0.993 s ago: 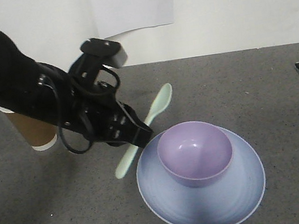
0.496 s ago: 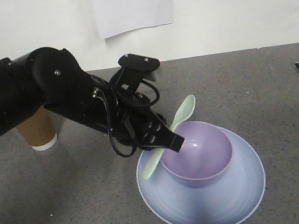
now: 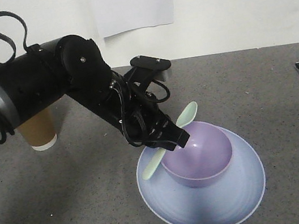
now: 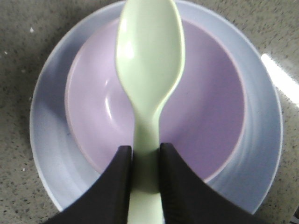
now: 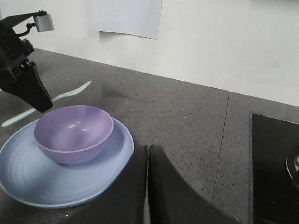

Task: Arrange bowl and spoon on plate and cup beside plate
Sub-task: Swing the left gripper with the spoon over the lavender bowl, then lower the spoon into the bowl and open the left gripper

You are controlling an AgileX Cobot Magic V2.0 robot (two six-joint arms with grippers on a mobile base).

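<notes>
Spoon (image 4: pixel 148 70) clamped in left pincer (image 4: pixel 144 161), over bowl (image 4: pixel 205 116).

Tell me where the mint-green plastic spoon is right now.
The mint-green plastic spoon is clamped by its handle in the left gripper, its scoop over the lavender plastic bowl that sits on the pale blue plate.

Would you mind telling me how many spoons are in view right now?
1. The spoon is held by its handle in the left gripper, its scoop above the bowl. None other shows.
</notes>
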